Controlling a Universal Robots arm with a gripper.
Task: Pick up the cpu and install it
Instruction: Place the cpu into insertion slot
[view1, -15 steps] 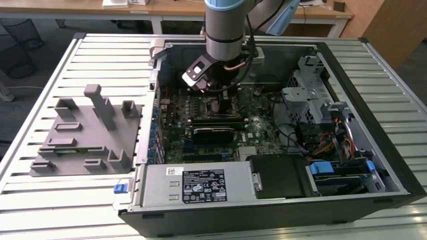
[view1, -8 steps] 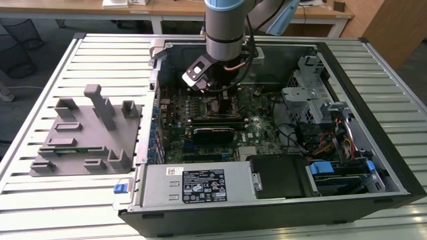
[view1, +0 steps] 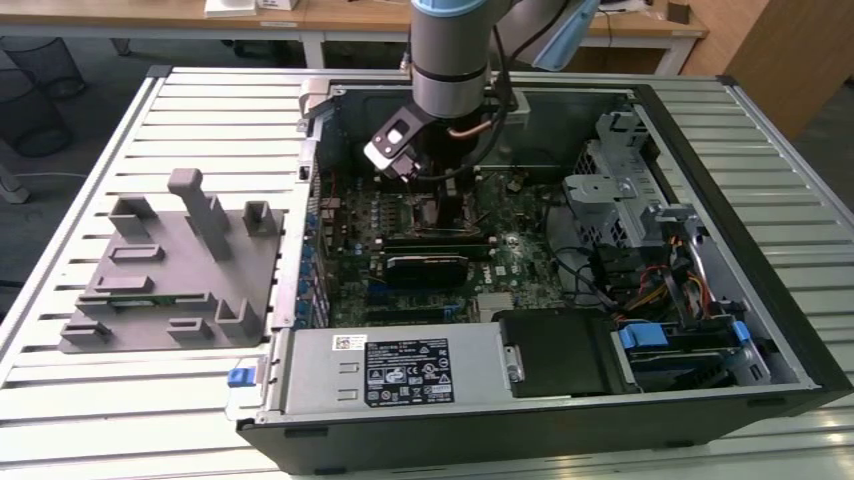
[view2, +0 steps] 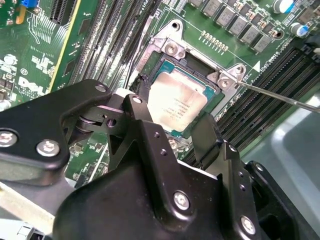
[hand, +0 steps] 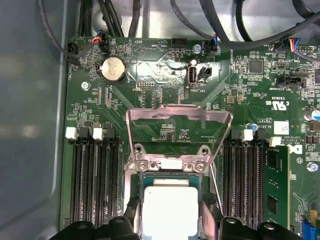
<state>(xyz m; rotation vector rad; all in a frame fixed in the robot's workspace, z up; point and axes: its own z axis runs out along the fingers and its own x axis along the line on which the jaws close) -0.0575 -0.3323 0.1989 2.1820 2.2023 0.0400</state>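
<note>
Low in the first wrist view the gripper's open fingers stand around the cpu (hand: 167, 202), which lies in the socket (hand: 130, 185), whose load plate (hand: 177, 120) stands raised to admit it.

Support: slatted metal table (view1: 200, 90) | Item 1: open computer case (view1: 561, 400), lying on its side | Item 2: grey parts holder (view1: 174, 290), just beside the case, on the exterior view's left

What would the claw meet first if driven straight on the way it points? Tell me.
The cpu, directly ahead of the claw at the open socket. Depth is unclear, so I cannot tell whether they touch.
</note>
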